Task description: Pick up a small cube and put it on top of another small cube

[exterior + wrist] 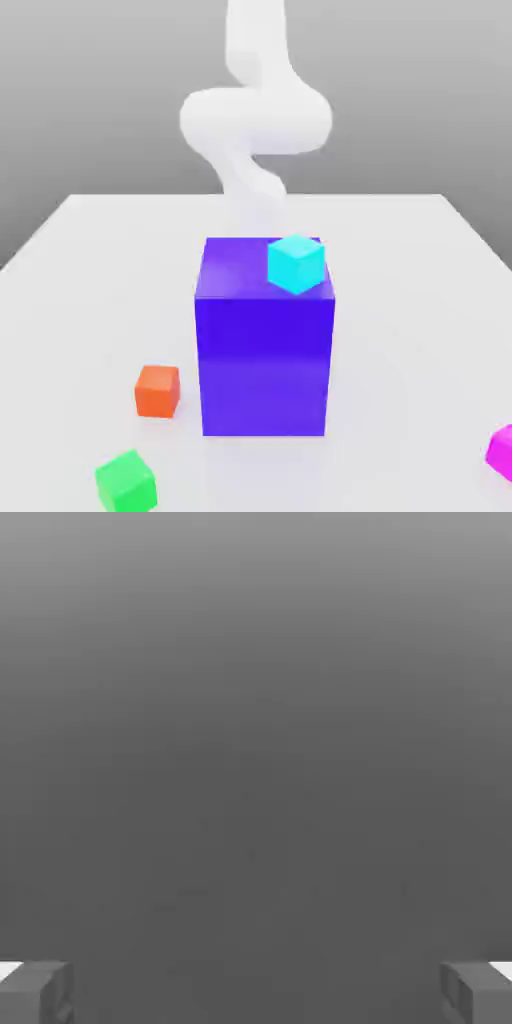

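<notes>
A small cyan cube (pixel 296 264) rests on the top face of a tall blue block (pixel 265 350), near that face's right front corner in the exterior view. A small orange cube (pixel 158 390) sits on the table to the block's left. Closer to the front lies a small green cube (pixel 127 482). At the exterior view's right edge a small magenta cube (pixel 503 450) is partly cut off. My white arm (pixel 255 120) rises behind the block. In the hand view my gripper (pixel 256 992) is open, its fingertips (pixel 35 990) far apart with only grey background between them.
The white table (pixel 400 300) spreads around the blue block, which stands in its middle and hides the lower part of the arm. A grey backdrop lies beyond the far edge.
</notes>
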Robot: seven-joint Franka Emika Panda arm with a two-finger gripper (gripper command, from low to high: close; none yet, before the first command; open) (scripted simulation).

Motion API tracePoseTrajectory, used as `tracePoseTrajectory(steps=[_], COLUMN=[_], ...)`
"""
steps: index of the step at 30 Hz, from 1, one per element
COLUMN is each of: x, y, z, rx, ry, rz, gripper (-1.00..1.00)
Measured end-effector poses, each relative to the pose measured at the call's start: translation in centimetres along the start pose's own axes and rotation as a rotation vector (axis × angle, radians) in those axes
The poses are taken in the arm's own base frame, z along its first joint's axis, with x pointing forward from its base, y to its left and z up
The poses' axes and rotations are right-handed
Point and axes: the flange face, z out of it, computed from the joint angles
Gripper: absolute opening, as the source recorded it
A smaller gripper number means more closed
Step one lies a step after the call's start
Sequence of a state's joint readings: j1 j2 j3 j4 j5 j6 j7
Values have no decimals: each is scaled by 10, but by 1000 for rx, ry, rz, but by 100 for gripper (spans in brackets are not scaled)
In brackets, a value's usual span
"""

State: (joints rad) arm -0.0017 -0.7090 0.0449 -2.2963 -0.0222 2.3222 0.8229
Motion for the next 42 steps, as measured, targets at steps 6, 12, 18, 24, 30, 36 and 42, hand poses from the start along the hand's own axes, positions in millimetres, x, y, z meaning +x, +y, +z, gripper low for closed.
tracePoseTrajectory(steps=[6,12,18,24,30,36,42], x=[-46,-112,-200,-296,-400,-456,-458], y=[-38,-58,-64,-52,-29,6,8], z=[105,200,281,345,385,437,440], rx=[-120,-211,-273,-319,-344,-348,-347], ry=[-93,-199,-322,-461,-617,-657,-657], rz=[-98,-201,-310,-400,-478,-493,-493], gripper=[0,0,0,0,0,-100,-100])
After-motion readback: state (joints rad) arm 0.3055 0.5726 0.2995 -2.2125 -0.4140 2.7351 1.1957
